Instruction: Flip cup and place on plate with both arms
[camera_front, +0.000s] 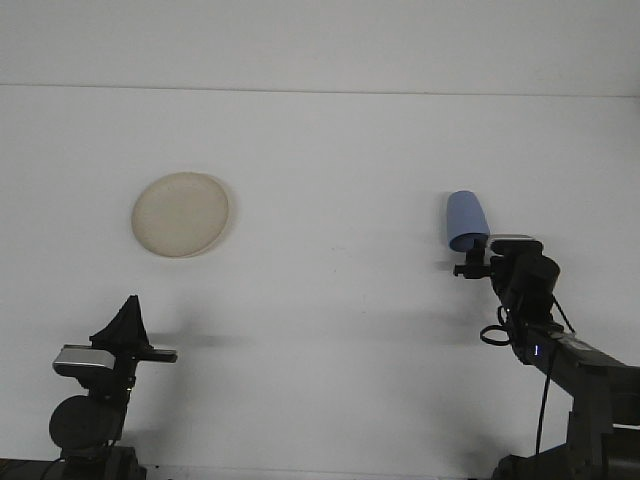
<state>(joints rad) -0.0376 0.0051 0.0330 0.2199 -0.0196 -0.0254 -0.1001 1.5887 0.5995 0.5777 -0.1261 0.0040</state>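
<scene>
The right gripper (473, 258) is at the wide rim of the blue cup (466, 219), which lies on its side directly beyond it; finger state cannot be determined. The left gripper (128, 318) is pressed together, empty. The beige plate (181, 214) lies beyond it, well apart.

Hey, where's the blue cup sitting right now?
In the front view the blue cup is on the right side of the white table, just beyond the right gripper and far across from the beige plate on the left.
</scene>
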